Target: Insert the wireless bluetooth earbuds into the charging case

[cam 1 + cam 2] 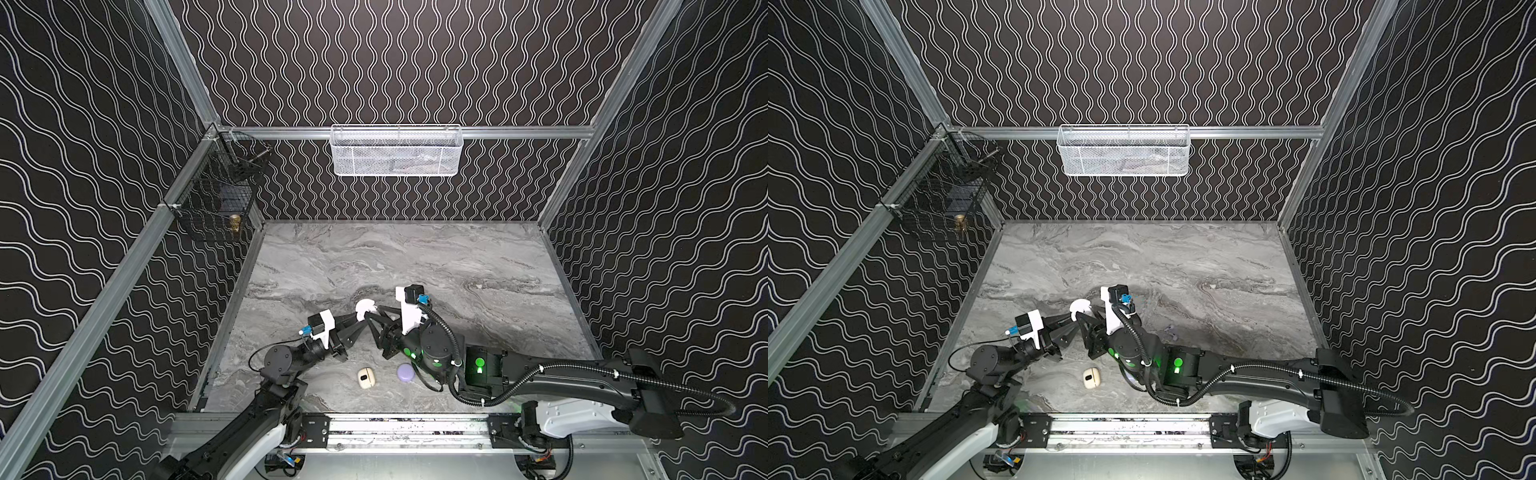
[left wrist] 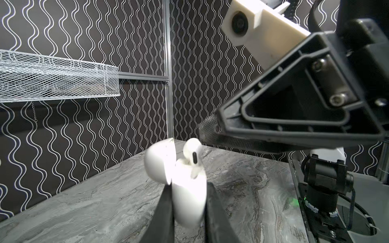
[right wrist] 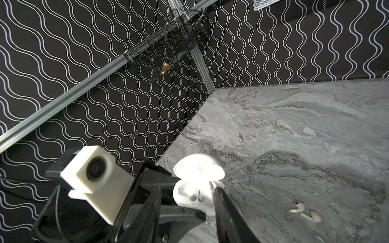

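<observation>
On my grey marble counter (image 1: 415, 257), the left claw (image 2: 188, 185) is clenched on the open white charging case (image 2: 189, 202) near the middle. My right claw (image 3: 186, 189) hangs over the case's mouth, jaws parted, and I see nothing gripped. A cream case (image 1: 364, 377) and a lilac case (image 1: 404, 372) lie nearer the arms' bases. One white earbud (image 2: 192, 150) stands part-way in the held case. Two loose earbuds (image 3: 297, 208) lie on the counter, well apart from it.
</observation>
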`<state>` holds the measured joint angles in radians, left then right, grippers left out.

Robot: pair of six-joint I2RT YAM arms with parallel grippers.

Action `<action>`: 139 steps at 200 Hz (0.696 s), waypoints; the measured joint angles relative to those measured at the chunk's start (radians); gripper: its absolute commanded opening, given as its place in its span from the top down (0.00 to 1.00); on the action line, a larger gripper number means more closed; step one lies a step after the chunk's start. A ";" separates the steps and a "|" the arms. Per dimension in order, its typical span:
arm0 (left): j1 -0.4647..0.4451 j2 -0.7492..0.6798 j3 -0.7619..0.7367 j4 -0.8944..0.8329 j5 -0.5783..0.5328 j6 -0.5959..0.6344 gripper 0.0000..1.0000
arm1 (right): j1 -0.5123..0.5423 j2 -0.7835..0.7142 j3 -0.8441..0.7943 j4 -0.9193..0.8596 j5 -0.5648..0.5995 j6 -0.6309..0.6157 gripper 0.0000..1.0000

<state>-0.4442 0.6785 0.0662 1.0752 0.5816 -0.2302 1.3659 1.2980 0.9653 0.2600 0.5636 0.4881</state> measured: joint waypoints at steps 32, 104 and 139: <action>0.000 -0.009 0.000 0.000 0.000 0.000 1.00 | 0.000 0.003 0.005 -0.026 0.027 0.000 0.55; 0.000 0.013 0.000 0.008 0.004 -0.001 1.00 | 0.000 0.003 0.010 -0.051 0.055 -0.038 0.65; 0.000 0.019 0.000 0.029 0.012 -0.002 1.00 | -0.002 -0.014 0.011 -0.051 0.053 -0.098 0.67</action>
<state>-0.4442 0.6979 0.0658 1.1042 0.5938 -0.2325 1.3636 1.2839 0.9768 0.2085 0.6167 0.3901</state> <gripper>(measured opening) 0.187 0.321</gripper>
